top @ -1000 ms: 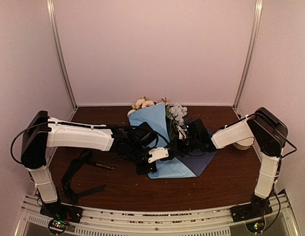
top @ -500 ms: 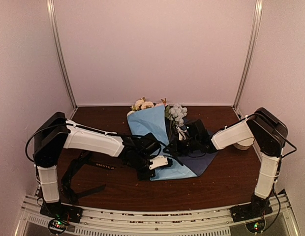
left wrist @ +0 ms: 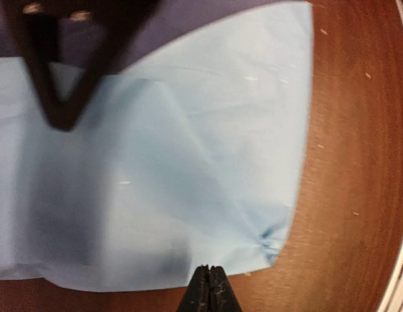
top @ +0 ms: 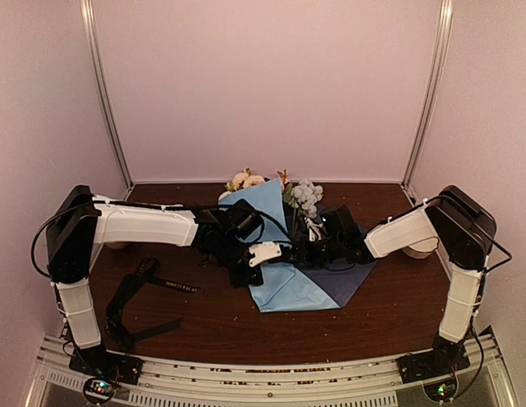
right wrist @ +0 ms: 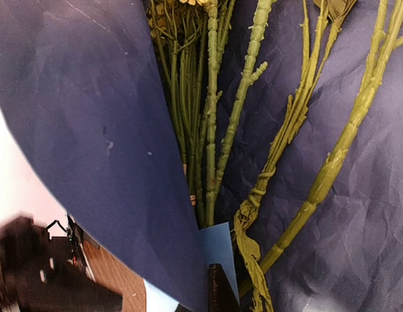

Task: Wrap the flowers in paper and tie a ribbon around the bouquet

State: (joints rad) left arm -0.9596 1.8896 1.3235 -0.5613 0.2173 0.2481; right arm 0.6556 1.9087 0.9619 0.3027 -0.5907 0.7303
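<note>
Centrally on the brown counter (top: 204, 326) lies the paper (top: 284, 284). Its lighter blue flap is folded up and over from the left, and the darker blue side shows on the right. The flowers (top: 304, 195) rest on the sheet. Their cream and pale bluish heads poke out past its far edge, towards the back wall.

From the right wrist, the green stems (right wrist: 211, 130) run lengthwise over crinkled dark blue paper, and a smooth dark flap curves over them from the left.

The left arm (top: 144, 227) reaches in from the left. The left claw (left wrist: 208, 270) is nearly closed, its two tips slightly apart at the very edge of the light blue flap. A small crumple marks the sheet's corner just to the right of the tips, with bare wood beyond.

The right arm (top: 399, 233) comes in from the right, low over the stems. The right claw (right wrist: 214, 276) is closed. A little light blue corner of paper stands right at its tip, but I cannot tell whether it is pinched.

The ribbon (top: 174, 286), black with white lettering, lies in loose loops on the left of the counter, well apart from the paper and untouched by either claw.
</note>
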